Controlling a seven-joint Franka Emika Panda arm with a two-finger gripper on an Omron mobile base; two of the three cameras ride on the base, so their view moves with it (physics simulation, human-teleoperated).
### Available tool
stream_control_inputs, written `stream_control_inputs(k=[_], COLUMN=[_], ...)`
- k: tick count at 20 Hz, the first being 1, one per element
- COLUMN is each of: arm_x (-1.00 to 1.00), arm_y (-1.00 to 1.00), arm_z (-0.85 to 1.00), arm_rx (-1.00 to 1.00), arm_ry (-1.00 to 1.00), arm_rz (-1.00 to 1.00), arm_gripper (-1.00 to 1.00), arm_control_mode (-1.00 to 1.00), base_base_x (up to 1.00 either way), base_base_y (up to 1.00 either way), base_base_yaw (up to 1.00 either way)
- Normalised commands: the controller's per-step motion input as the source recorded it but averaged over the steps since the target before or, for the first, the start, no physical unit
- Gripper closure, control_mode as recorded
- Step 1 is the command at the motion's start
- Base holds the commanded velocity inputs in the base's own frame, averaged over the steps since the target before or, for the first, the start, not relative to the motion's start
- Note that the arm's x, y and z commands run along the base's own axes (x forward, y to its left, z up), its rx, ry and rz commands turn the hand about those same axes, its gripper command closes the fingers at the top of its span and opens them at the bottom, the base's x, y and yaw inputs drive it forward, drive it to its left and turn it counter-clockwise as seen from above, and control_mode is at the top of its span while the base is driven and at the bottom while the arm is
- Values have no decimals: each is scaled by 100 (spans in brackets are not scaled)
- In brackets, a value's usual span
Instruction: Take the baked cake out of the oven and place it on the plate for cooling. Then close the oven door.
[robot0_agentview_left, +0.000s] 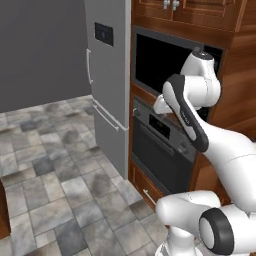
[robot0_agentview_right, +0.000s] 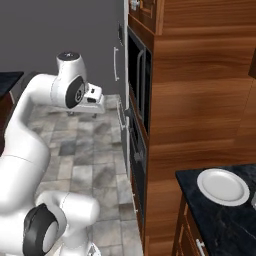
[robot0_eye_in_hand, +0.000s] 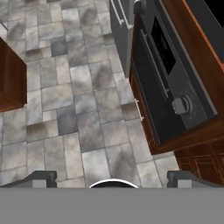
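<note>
A dark speckled bench (robot0_agentview_right: 220, 220) sits at the lower right of the right base view, beside the wooden cabinet column. The white round plate (robot0_agentview_right: 223, 186) lies flat on it, near its back edge.

No text, label, brand or number is legible on the oven (robot0_agentview_left: 162, 145) or elsewhere.

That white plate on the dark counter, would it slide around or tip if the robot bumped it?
The plate looks shallow and lies flat, so it would likely not tip. On the glossy black counter it might slide if nudged. It sits fairly near the counter's front edge, so a hard push could perhaps send it off.
</note>
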Motion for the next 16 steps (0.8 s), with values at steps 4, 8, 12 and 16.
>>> stream_control_inputs(k=[4, 8, 12, 16], arm_x=[0, 1, 0, 6], arm_y=[4, 38, 23, 23], arm_z=[-19, -46, -53, -57], arm_rx=[-17, -27, -28, -27], arm_ry=[-7, -13, -12, -7], arm_rz=[-7, -27, -30, -25], arm_gripper=[-100, -100, -100, -100], arm_control_mode=[-100, -100, -100, -100], base_base_x=[0, 0, 0, 0], base_base_y=[0, 0, 0, 0], base_base_yaw=[0, 0, 0, 0])
